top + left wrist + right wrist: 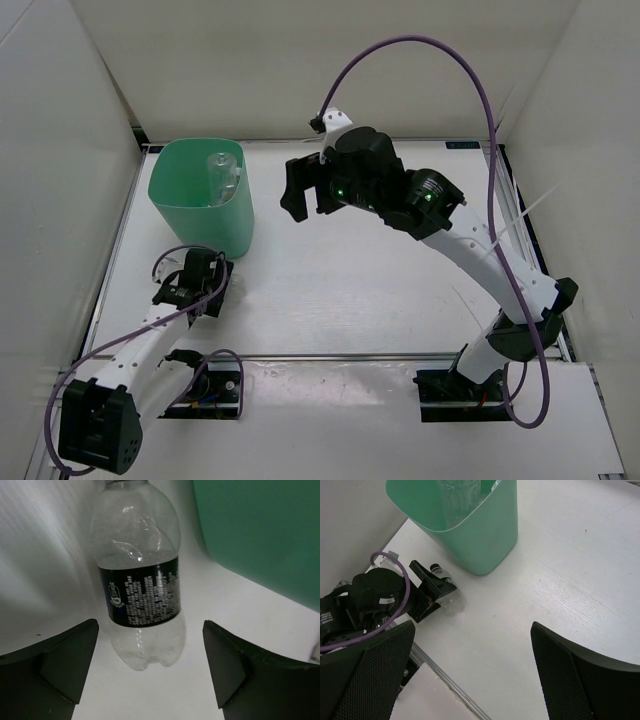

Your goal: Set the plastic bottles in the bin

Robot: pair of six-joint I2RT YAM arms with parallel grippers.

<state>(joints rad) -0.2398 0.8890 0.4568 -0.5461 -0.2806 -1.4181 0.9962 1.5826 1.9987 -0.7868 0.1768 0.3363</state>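
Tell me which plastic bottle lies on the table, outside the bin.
The dark-labelled bottle, on its side before the open left gripper, beside the bin. The other visible bottle is inside the bin.

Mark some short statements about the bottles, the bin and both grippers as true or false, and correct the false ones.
1. The bin stands upright on the table. True.
2. The left gripper is shut on a bottle. False: it is open, with one finger on each side of the dark-labelled bottle, which lies on the table.
3. At least one clear bottle is inside the bin. True.
4. The right gripper carries a bottle. False: it is open and empty, above the table.
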